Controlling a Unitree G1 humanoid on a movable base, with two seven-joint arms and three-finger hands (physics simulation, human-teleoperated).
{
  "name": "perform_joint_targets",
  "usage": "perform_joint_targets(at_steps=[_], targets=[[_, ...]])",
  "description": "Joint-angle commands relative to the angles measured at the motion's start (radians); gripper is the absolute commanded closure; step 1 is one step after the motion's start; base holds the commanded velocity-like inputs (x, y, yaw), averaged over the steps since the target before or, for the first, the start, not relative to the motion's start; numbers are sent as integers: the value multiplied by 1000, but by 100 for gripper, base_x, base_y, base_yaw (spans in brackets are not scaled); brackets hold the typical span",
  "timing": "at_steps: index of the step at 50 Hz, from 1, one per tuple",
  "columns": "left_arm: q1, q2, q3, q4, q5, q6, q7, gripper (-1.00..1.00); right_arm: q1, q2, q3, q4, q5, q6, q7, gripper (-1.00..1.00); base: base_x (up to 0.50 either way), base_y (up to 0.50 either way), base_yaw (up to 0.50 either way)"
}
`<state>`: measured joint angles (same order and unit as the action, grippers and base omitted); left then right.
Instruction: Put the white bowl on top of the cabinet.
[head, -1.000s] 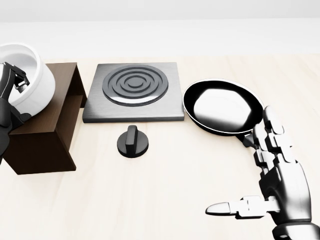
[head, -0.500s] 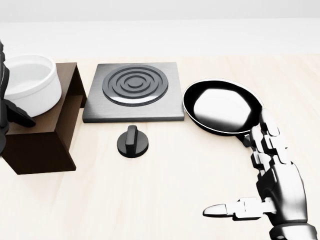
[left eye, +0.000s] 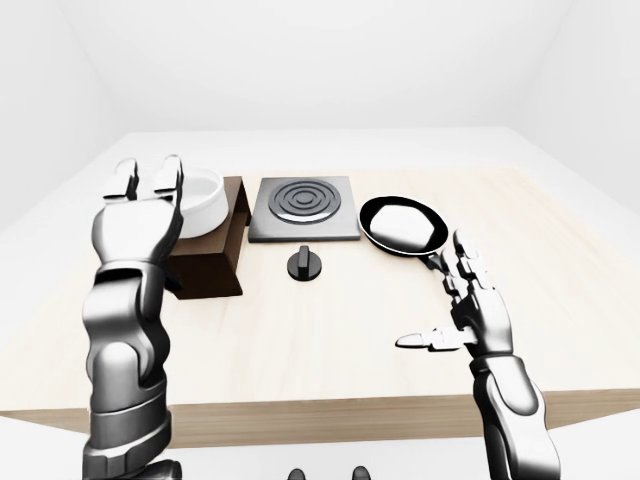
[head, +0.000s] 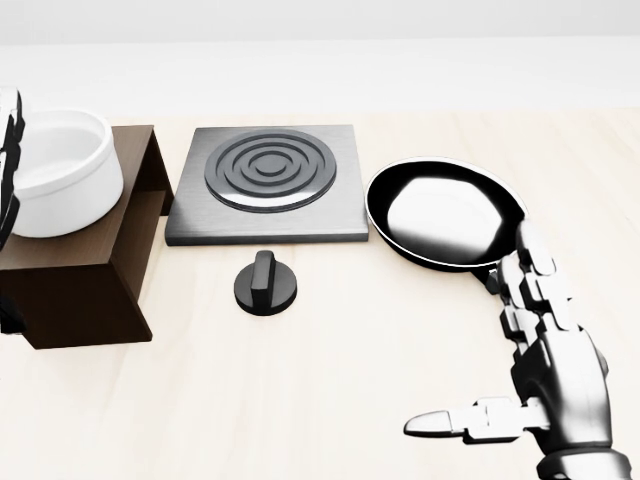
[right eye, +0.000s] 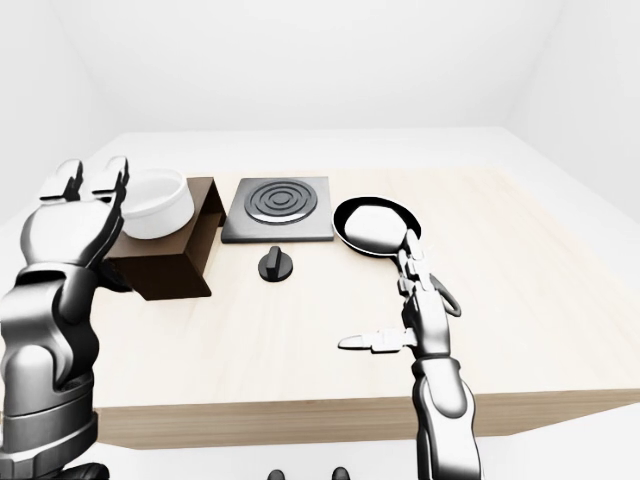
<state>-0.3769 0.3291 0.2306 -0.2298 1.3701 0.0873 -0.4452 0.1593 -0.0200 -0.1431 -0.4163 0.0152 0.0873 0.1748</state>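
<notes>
The white bowl (head: 62, 175) stands upright on top of the dark brown cabinet (head: 95, 275) at the left of the head view. My left hand (left eye: 147, 182) is open, fingers spread and pointing up. It is raised just left of the bowl and covers the bowl's left part in the left-eye view. It holds nothing. Only a sliver of it shows at the left edge of the head view. My right hand (head: 475, 335) is open and empty, low at the right, just below the pan.
A grey stove plate (head: 265, 182) with a ringed burner lies right of the cabinet. A black knob (head: 265, 282) sits below it. A black frying pan (head: 445, 212) lies at the right, its handle under my right hand. The table's near edge (left eye: 320, 410) runs below.
My left hand has let go of the bowl and drawn away to the left. The bowl went from tilted to upright on the cabinet. The right hand barely moved.
</notes>
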Motion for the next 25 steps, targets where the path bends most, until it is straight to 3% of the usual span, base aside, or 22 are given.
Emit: perform_joint_targets(at_steps=[1,6,9,12,17,18,19,21,22,25], targets=[[185,-136,87,-674,207,0,-229,-100,3,2,5,4,-6,0,-2,-100,0,0,0],[224,-183,78,-739,220,0,-220,-100,6,3,5,0,-7,0,-6,-100,0,0,0],[254,-227,38,-776,206,0,-166,-100,9,4,11,3,-13,0,-8,-100,0,0,0],[293,-282,-25,-816,191,0,-106,-100,6,3,10,4,-13,0,-9,-100,0,0,0],[361,-388,-166,-817,56,0,-35,-100,8,3,9,-1,-13,0,-11,-100,0,0,0],[364,-399,-161,-817,52,0,-35,-100,8,3,9,-2,-13,0,-11,-100,0,0,0],[457,-458,-253,-817,-13,0,-24,-100,6,3,7,-2,-12,0,-12,-100,0,0,0],[554,-516,-323,-817,-80,0,-46,-100,4,2,6,-2,-11,0,-12,-100,0,0,0],[560,-526,-320,-817,-83,0,-48,-100,4,2,6,-2,-11,0,-12,-100,0,0,0],[677,-497,-458,-817,-146,0,-17,-100,2,2,6,-2,-11,0,-13,-100,0,0,0]])
